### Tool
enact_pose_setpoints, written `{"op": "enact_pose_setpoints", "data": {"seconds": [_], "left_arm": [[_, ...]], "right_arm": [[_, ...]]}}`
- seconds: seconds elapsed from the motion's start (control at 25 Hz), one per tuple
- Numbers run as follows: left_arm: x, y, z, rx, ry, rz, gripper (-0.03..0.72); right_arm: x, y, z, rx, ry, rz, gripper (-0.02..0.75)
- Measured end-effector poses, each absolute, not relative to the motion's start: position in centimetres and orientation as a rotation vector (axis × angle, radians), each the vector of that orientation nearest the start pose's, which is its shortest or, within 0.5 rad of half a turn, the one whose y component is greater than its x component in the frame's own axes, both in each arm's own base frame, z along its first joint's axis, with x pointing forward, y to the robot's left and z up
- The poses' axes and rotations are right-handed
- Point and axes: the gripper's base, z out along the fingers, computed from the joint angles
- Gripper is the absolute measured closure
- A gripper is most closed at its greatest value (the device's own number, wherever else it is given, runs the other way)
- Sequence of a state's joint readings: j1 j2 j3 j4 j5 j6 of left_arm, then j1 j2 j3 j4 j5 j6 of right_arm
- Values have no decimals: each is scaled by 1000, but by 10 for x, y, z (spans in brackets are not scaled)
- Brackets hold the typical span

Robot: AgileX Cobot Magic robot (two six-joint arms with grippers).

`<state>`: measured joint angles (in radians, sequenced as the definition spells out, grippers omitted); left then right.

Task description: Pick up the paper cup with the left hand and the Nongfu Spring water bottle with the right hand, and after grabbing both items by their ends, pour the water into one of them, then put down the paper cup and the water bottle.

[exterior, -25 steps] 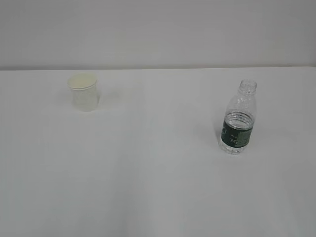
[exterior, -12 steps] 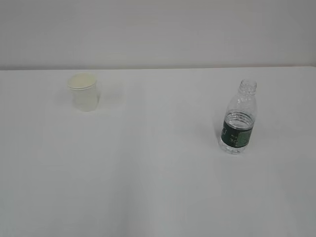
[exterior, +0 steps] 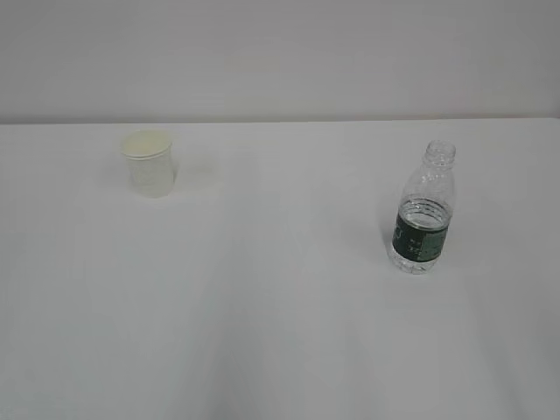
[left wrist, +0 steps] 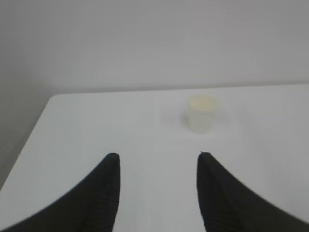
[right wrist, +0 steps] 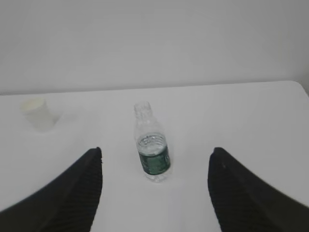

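On the white table (exterior: pixel 280 332) the paper cup (exterior: pixel 148 164) stands upright toward the far left, its rolled rim up and its cream-coloured inside showing; whether anything lies in it cannot be told from these views. Well apart from it, on the right and nearer the camera, the Nongfu Spring water bottle (exterior: pixel 423 210) also stands upright, uncapped, with a dark green label band around its middle. The water (exterior: pixel 422 229) fills only the lower part of the bottle, its surface lying about at the top edge of the label, while the ribbed shoulder and neck above it are clear and empty. Neither arm appears in the exterior view. In the left wrist view the left gripper (left wrist: pixel 157 159) has its two dark fingers spread with bare tabletop between them, holding nothing; the cup (left wrist: pixel 202 113) sits ahead of it and a little to the right of the gap, well apart from the fingertips, near the far edge of the table. In the right wrist view the right gripper (right wrist: pixel 157 154) stands wider apart, also holding nothing; the bottle (right wrist: pixel 151 143) stands upright ahead of it, framed between the two fingers but touched by neither, and the cup (right wrist: pixel 37 113) shows small at the far left. A plain pale wall (exterior: pixel 280 52) rises behind the table
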<state>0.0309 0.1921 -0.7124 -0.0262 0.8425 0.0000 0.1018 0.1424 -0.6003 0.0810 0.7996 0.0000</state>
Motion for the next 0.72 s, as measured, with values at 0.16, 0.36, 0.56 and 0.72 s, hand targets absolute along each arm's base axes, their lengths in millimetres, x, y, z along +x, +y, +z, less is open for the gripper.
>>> {"op": "enact_pose_setpoints", "data": {"seconds": [0.16,0.36,0.56,0.72], "left_arm": [[29,-1,367,-27,1777,-8,321],[65,-2,370,-3,1805,-34,293],[106,-7,373,11,1781,-90,180],[133,-10,374,-21,1737,-149,157]], "right_arm": [[33,11,335,-127,1792,167,223],[43,11,339,-171,1754,121,223],[54,12,344,-193,1724,90,223],[59,12,348,-202,1682,69,223]]}}
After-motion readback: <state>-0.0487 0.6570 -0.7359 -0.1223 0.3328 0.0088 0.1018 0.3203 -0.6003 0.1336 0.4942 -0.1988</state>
